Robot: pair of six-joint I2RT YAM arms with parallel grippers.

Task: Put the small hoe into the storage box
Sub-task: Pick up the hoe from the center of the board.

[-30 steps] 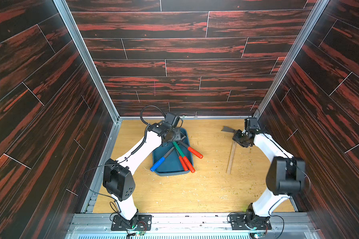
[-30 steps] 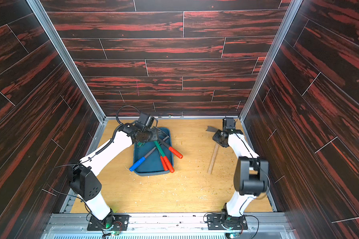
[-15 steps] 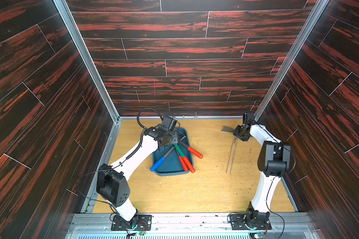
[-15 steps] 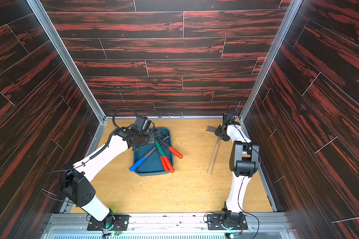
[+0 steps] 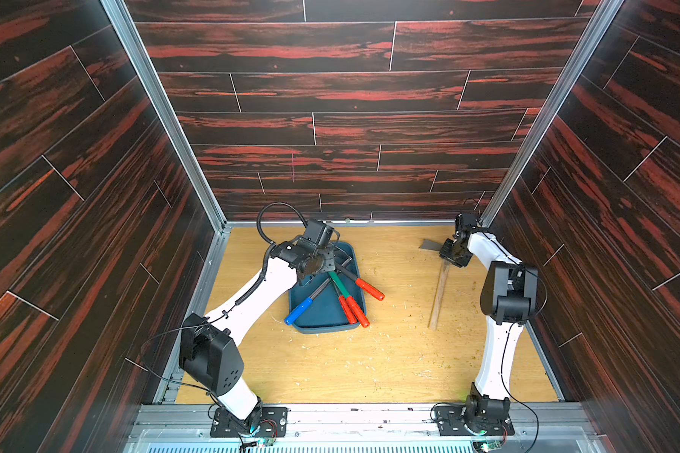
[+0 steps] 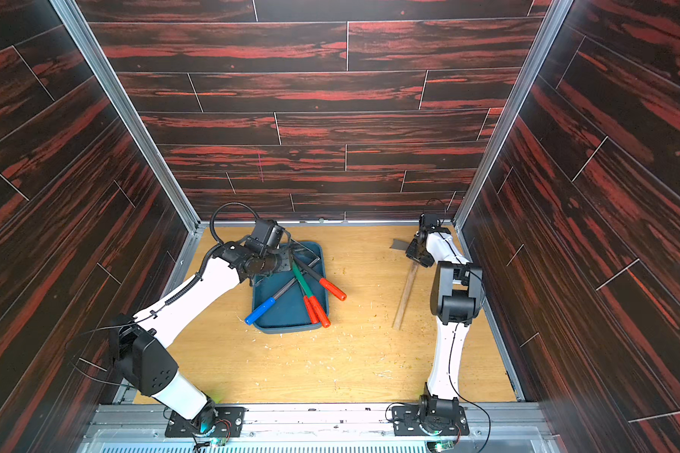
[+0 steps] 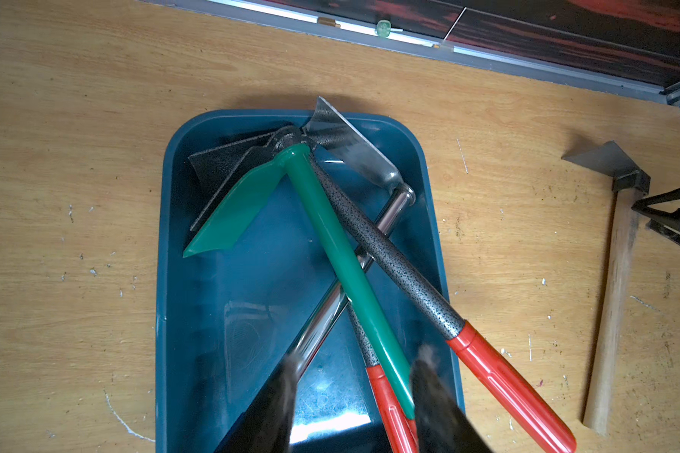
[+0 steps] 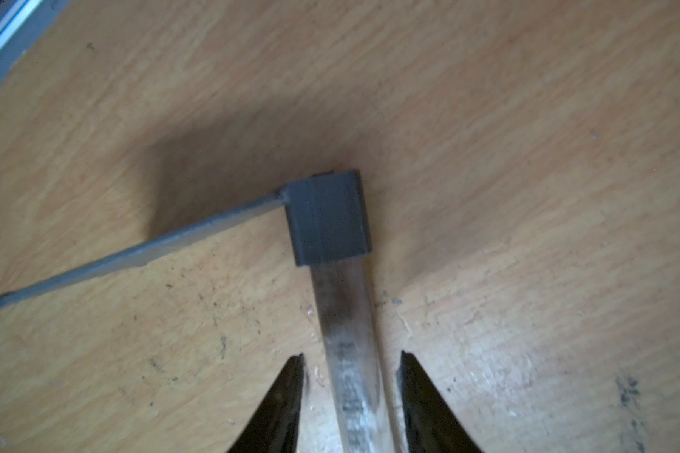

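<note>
A pale wooden tabletop (image 5: pixel 330 364), strewn with small chips, carries a shallow teal-blue plastic storage box (image 5: pixel 320 313) with rounded corners and a raised rim, on the robot's left side. Four hoes lie crossed in the box: a green plastic hoe (image 7: pixel 330 243), two speckled grey metal hoes with red grips (image 7: pixel 401 266), and a chrome-shafted hoe with a blue grip (image 5: pixel 299 310). Two red grips and the blue grip stick out over the rim. The small hoe (image 5: pixel 438 298), with a pale wooden handle and dark grey metal blade, lies flat on the tabletop to the right, well apart from the box. The left tool (image 7: pixel 356 353) hangs over the box with its fingers parted, gripping nothing. The right tool (image 8: pixel 352 361) straddles the wooden handle just below the head, with a gap on each side.
</note>
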